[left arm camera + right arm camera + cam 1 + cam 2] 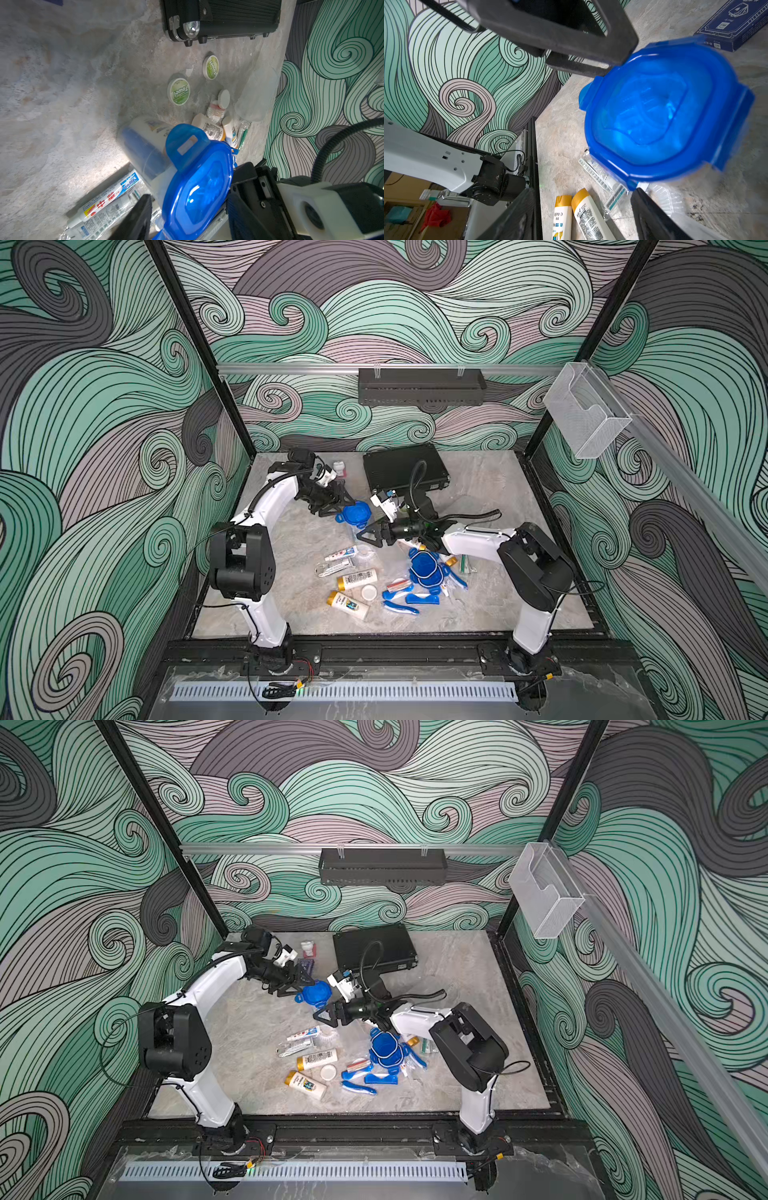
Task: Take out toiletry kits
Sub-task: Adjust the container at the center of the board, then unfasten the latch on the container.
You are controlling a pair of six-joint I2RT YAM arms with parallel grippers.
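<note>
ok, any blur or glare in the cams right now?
Right wrist view: blue lid smeared along its edges, a gold-capped bottle sharp. Left wrist view: clear tumbler soft, with a bright patch on the table beside the toothpaste tube. Both top views: evenly lit, slightly soft.

Lidded tumbler (355,515) was at mid-worktop (498,489), briefcase (405,468) behind-right of it, card box (733,22) behind-left. In front lay tubes (340,553), then bottles (357,578) nearer the front edge; to their right a stack of lids (424,568) w/ toothbrushes (411,599) before it.
</note>
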